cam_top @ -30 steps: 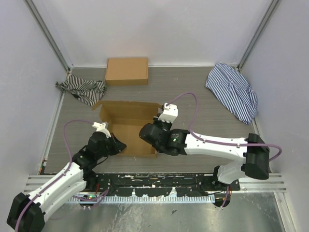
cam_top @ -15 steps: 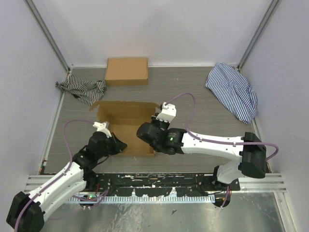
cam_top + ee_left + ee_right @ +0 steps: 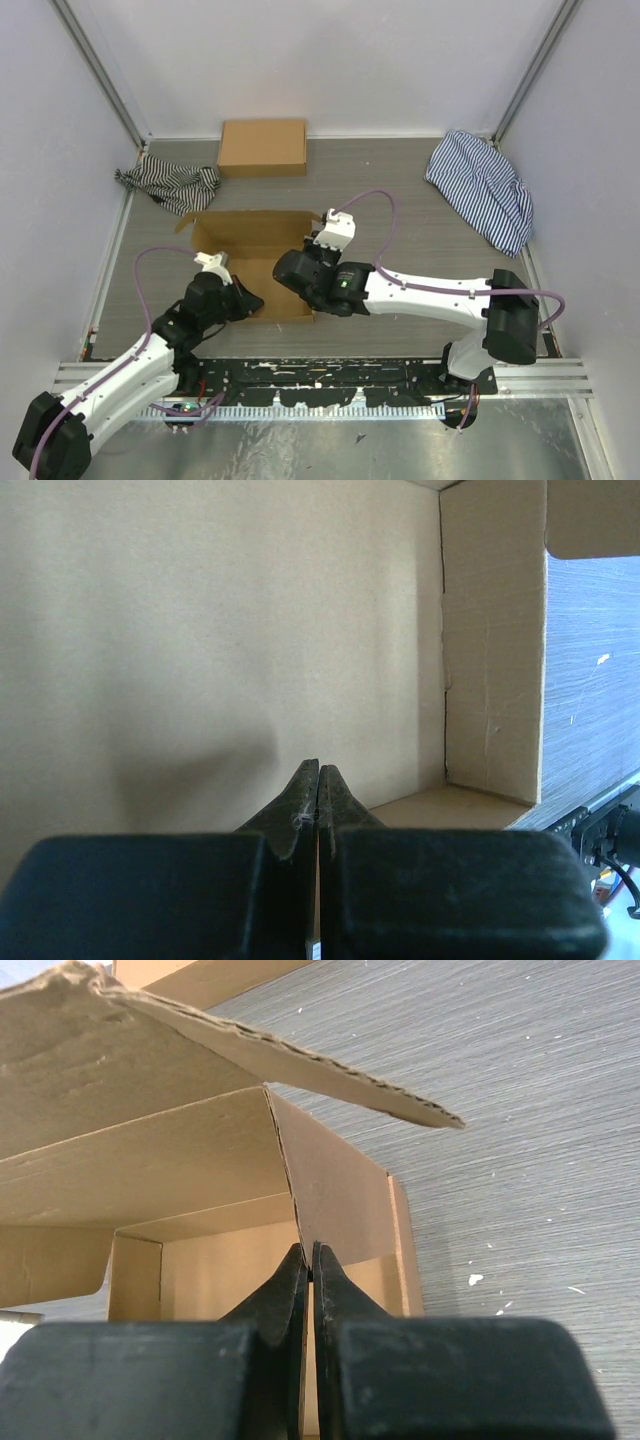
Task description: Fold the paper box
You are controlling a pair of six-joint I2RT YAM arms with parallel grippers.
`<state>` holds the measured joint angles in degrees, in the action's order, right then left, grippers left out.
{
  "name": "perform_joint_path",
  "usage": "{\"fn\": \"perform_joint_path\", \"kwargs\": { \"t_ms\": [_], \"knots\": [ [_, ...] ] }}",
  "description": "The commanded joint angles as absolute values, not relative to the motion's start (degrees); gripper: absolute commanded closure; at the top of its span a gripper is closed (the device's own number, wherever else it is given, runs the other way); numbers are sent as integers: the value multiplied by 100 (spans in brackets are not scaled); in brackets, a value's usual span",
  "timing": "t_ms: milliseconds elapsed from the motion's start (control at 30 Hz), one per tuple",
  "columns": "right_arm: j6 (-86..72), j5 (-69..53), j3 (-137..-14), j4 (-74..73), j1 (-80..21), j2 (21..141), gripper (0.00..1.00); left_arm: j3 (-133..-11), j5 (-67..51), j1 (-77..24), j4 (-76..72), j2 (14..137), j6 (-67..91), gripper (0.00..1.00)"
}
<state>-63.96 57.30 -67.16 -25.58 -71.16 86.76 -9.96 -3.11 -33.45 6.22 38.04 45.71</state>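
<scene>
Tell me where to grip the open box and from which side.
Pinch the top edge of an upright wall, coming from above, one finger inside, one outside. The box lies open upward with thin standing walls that suit a pinch; its flat floor offers no edge.

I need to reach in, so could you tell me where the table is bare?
Bare table lies between the closed cardboard box and the blue striped cloth, down to the right arm. A narrower strip runs left of the paper box, below the black-striped cloth. Crowded: the near edge, where the left arm also meets that box.
</scene>
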Motion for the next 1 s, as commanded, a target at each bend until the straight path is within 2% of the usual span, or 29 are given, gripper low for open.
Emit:
{"fn": "perform_joint_path", "kwargs": {
  "t_ms": [0, 467, 733, 967],
  "knots": [
    [-6573, 5346, -7125, -2922, -7137, 8995, 99, -918, -281, -3391, 401, 3819, 4581, 95],
    [-6339, 5475, -7313, -3320, -6863, 8909, 99, -1135, -320, -3479, 391, 4123, 4619, 95],
    [-5927, 6074, -6630, -3652, -6348, 7940, 99, -2270, -305, -3550, 863, 3650, 4319, 86],
    [-5580, 6155, -6301, -3454, -6328, 7502, 99, -3098, -685, -3559, 1200, 3505, 4313, 81]
  ]
}}
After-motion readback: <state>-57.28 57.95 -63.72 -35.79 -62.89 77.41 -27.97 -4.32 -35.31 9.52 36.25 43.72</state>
